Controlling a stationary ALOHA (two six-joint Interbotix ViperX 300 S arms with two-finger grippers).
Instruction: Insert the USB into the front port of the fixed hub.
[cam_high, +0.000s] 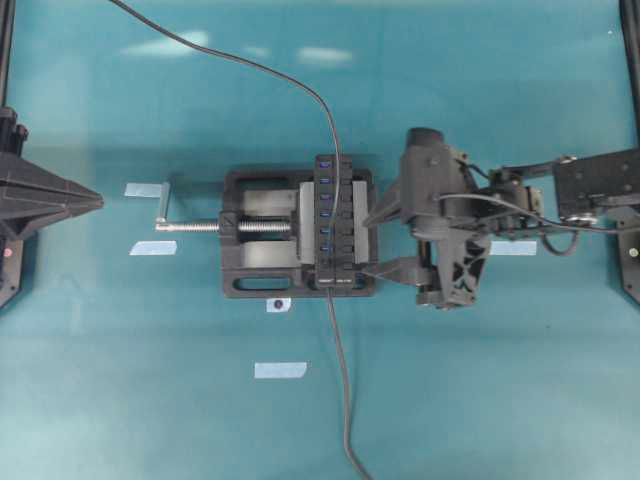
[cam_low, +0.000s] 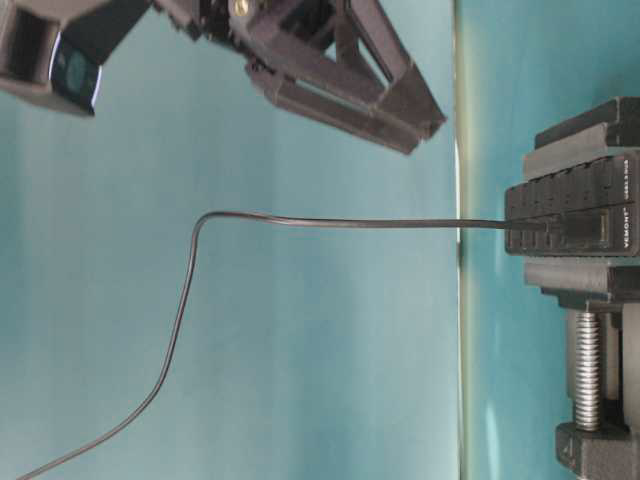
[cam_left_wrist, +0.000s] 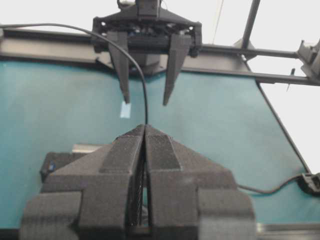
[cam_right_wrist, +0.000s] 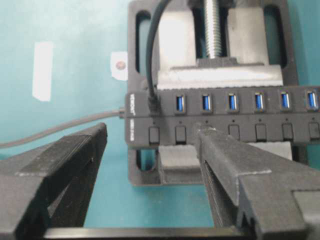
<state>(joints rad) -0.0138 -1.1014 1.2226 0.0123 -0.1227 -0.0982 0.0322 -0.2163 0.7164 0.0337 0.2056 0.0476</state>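
USB (cam_right_wrist: 153, 104) sat in hub (cam_right_wrist: 225, 120) front port, vise (cam_high: 262, 232) fixing it | right gripper (cam_high: 385, 242) wide apart, empty | left gripper (cam_left_wrist: 145, 131) pressed together, empty.

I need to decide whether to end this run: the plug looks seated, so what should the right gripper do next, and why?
Probably just back the right gripper away from the fixed hub. Its jaws stand wide open and hold nothing, while the USB already sits in the end port, so nothing appears left to push. The left gripper is shut, parked clear.
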